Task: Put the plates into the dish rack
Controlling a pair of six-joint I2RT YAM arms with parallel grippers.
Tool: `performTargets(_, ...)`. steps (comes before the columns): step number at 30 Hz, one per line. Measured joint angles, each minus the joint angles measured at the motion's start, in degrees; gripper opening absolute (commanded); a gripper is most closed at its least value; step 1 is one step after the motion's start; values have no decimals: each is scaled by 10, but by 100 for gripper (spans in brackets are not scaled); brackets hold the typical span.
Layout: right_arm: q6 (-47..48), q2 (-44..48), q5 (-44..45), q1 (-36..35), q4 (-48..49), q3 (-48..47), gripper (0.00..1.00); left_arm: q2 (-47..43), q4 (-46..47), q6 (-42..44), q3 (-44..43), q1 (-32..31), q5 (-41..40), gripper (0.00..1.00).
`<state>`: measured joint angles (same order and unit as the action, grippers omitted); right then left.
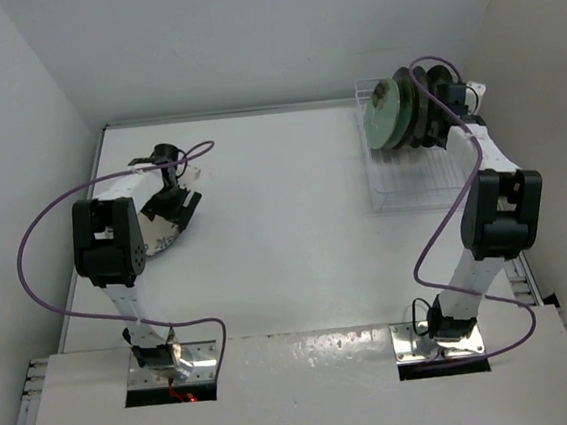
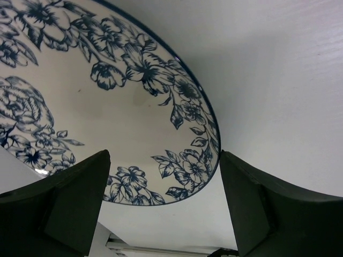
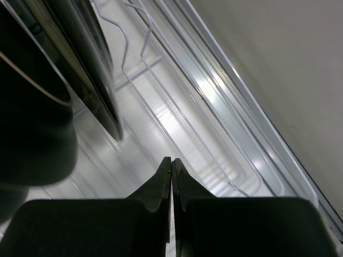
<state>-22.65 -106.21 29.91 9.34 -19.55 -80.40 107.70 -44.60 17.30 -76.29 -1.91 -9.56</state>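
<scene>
A white-blue floral plate (image 2: 102, 91) lies at the table's left side, and the top view shows this plate (image 1: 162, 236) partly under my left arm. My left gripper (image 2: 164, 160) is open, its two dark fingers (image 2: 75, 209) standing either side of the plate's near rim without touching it. The dish rack (image 1: 413, 182) stands at the far right with several plates on edge in it, a mint green plate (image 1: 385, 114) in front. My right gripper (image 3: 171, 160) is shut and empty over the rack's wires (image 3: 214, 112), next to dark plates (image 3: 91, 69).
White walls close in the table on the left, the back and the right. The rack's near half (image 1: 417, 195) holds no plates. A purple cable (image 1: 36, 246) loops out from the left arm, and another cable (image 1: 437, 238) hangs by the right arm.
</scene>
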Motion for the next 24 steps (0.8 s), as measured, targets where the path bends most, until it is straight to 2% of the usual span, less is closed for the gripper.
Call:
performTargets(5,9,77,2,-3,14,51,0,1,7,-1,1,-10,-42,80)
performTargets(9,32,130,7,-18,48,67,1,17,15,0,1,-13,-34,72)
performTargets(12,46,157,10,-34,73,75,2,35,17,0,1,-14,-13,63)
performTargets(13,50,164,10,-40,79,77,2,38,23,2,6,-15,-8,58)
performTargets(14,53,170,10,-44,85,80,2,38,28,2,12,-16,-6,48)
performTargets(18,65,188,10,-52,110,99,4,35,44,12,32,-31,-26,28)
performTargets(19,69,192,10,-55,116,104,4,34,48,16,36,-34,-39,18)
performTargets(21,75,200,10,-58,126,113,4,34,53,18,39,-41,-54,7)
performTargets(22,77,204,9,-59,131,116,4,34,55,18,40,-41,-56,2)
performTargets(24,81,211,9,-61,138,120,4,33,59,19,43,-45,-60,0)
